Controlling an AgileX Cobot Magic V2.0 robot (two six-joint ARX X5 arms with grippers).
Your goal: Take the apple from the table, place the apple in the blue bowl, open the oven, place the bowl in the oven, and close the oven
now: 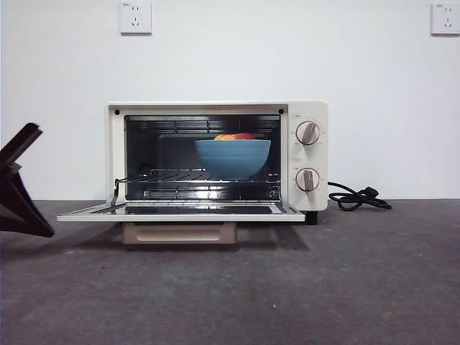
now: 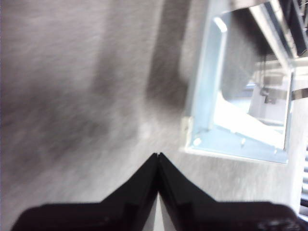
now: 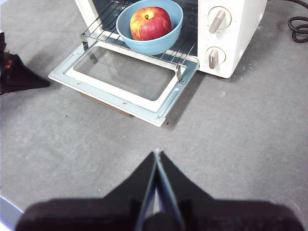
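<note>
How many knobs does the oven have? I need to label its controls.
2, both on the oven's cream right-hand panel beside the open door: the upper knob and the lower knob directly beneath it. No others show from these angles.

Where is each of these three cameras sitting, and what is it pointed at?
Front view: low at table height, facing the open oven; a dark gripper tip at the left edge.
Left wrist view: on the left arm, looking down at the table and door corner; left gripper shut.
Right wrist view: on the right arm, above blue bowl and apple; right gripper shut.
All three share the oven door.
</note>
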